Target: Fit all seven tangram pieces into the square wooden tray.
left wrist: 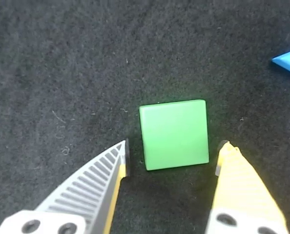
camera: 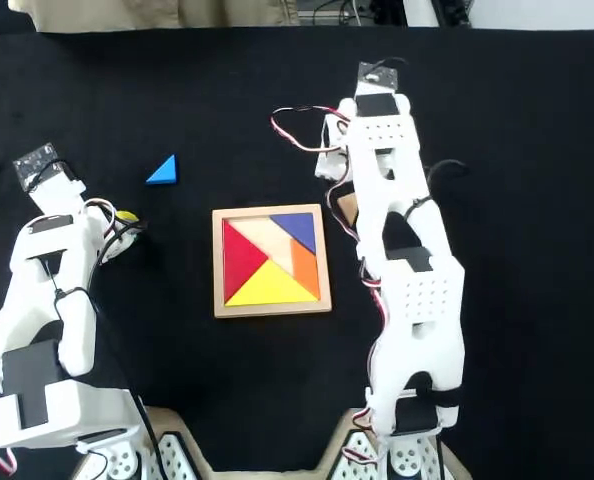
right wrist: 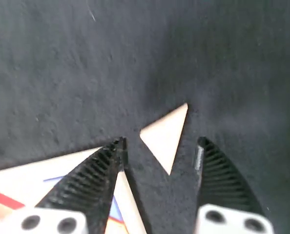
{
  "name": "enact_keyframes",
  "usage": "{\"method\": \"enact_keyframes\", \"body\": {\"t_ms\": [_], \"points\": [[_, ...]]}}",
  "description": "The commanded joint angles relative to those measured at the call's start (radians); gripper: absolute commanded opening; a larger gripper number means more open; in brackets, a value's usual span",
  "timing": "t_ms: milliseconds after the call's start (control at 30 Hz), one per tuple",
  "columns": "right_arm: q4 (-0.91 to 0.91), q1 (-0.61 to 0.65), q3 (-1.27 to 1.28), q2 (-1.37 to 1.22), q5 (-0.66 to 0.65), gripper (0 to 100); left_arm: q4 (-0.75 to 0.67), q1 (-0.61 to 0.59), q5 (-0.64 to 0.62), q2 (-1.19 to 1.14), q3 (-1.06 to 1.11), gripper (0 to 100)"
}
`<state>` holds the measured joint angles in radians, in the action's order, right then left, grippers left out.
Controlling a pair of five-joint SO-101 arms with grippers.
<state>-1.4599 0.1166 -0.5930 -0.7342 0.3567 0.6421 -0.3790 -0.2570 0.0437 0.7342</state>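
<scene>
Green square [left wrist: 173, 134], blue triangle [camera: 163, 171], pale triangle [right wrist: 164, 136], black table [camera: 537, 150]

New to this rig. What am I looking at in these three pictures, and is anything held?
These are two small white robot arms at a black-covered table: the left arm and the right arm. The high view looks down on both. Each of the other two pictures comes from a camera on one arm's wrist. On the table lie a square wooden tray holding coloured pieces and a loose blue triangle. The left gripper is open, with a green square between its fingers. The right gripper is open around a pale triangle beside the tray. Nothing is gripped yet.
</scene>
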Motion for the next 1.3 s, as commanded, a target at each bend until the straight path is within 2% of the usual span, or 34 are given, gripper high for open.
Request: {"method": "enact_keyframes", "body": {"t_ms": [0,500,1000,1267], "points": [[0.021,0.012,-0.058,-0.005,0.009,23.4,-0.008,0.013,0.008,0.037,-0.005,30],[0.028,0.017,-0.036,-0.062,0.006,23.3,-0.006,0.013,0.008,0.037,-0.005,30],[0.021,0.018,-0.142,-0.143,0.006,23.3,-0.006,0.013,0.008,0.037,-0.005,30],[0.026,0.018,-0.096,-0.143,0.014,23.0,-0.006,0.013,0.008,0.037,-0.005,30]]}}
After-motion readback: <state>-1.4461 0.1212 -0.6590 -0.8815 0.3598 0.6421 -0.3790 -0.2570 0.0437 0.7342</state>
